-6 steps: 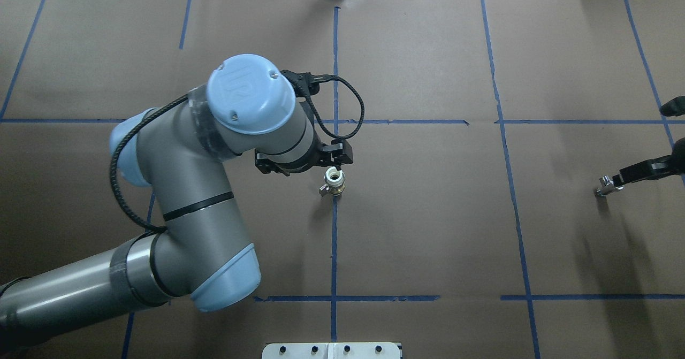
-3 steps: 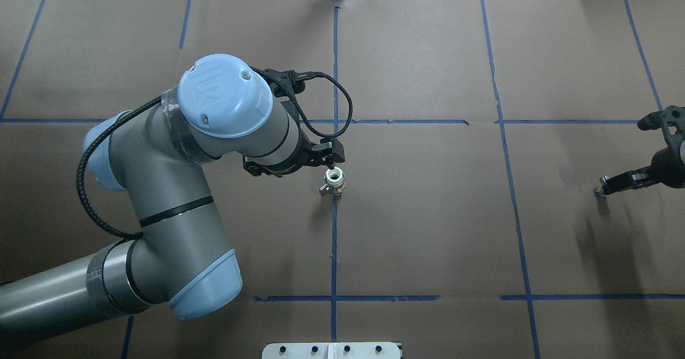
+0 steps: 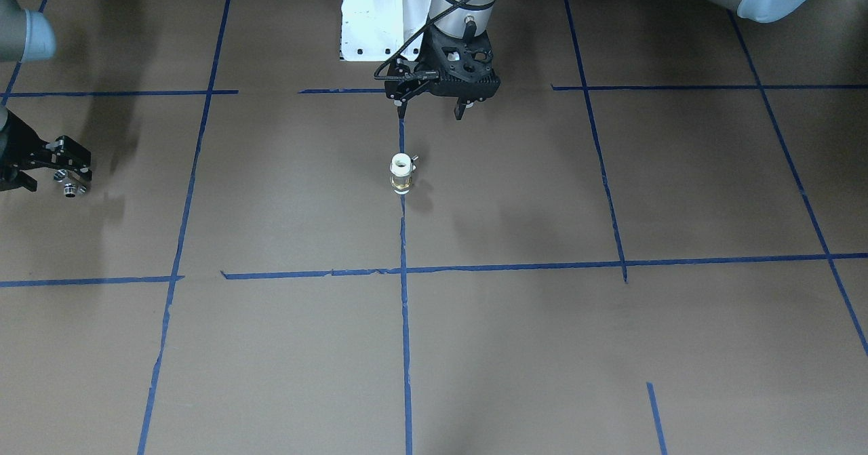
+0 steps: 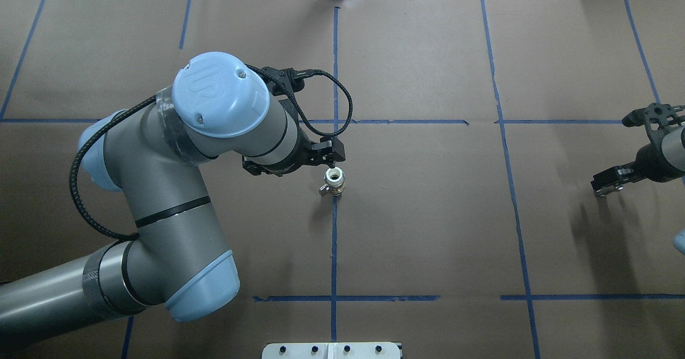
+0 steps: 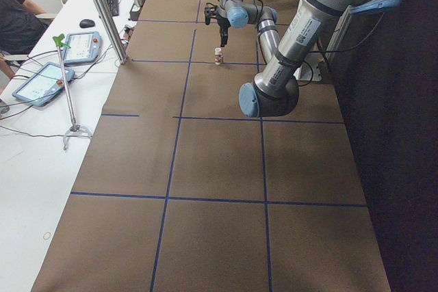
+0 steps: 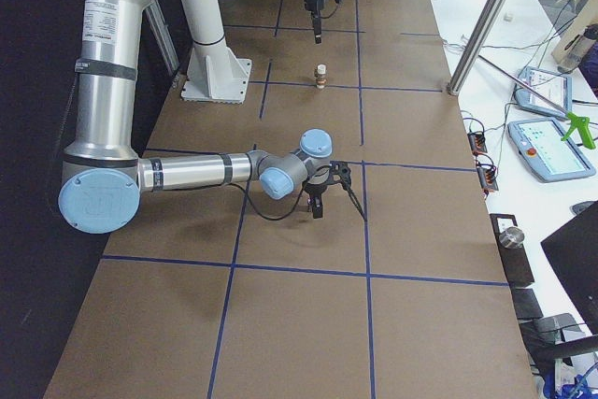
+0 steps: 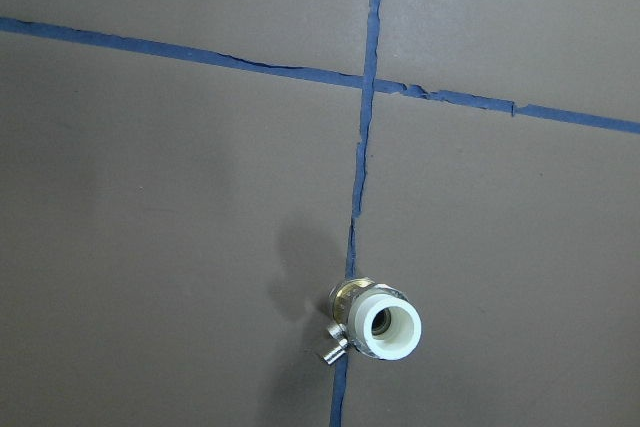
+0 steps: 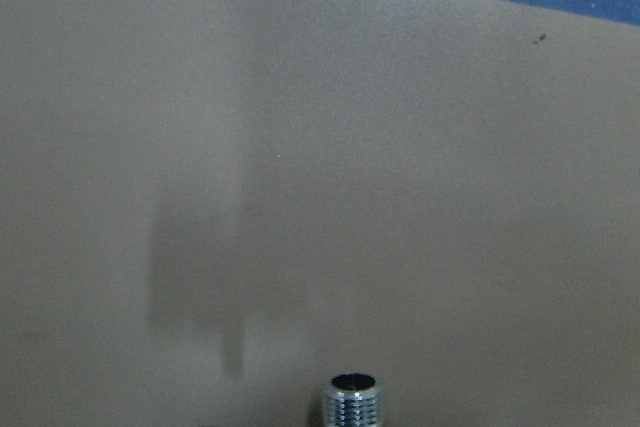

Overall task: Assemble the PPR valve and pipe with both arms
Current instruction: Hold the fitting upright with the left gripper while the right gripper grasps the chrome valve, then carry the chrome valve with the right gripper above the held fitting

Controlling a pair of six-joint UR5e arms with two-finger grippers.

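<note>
The valve [image 3: 401, 172] is a small brass body with a white PPR end pointing up and a metal lever. It stands upright on the centre blue tape line [image 4: 334, 181] and shows from above in the left wrist view [image 7: 380, 322]. My left gripper [image 3: 431, 110] hangs open and empty above the table, just on the robot's side of the valve and not touching it. My right gripper [image 3: 68, 184] is far off on my right [image 4: 604, 183], open and empty just above a chrome threaded pipe piece [image 8: 352, 402] that stands on the paper.
Brown paper with blue tape lines [image 4: 503, 134] covers the table. The white pedestal base [image 3: 380, 14] stands behind the left gripper. An aluminium post [image 5: 102, 11] and tablets [image 5: 41, 80] sit on the operators' side table, where a person sits.
My left arm's elbow and wrist swung toward my left, and its gripper shifted slightly that way beside the valve. My right wrist came further into view, lowering toward the chrome piece.
</note>
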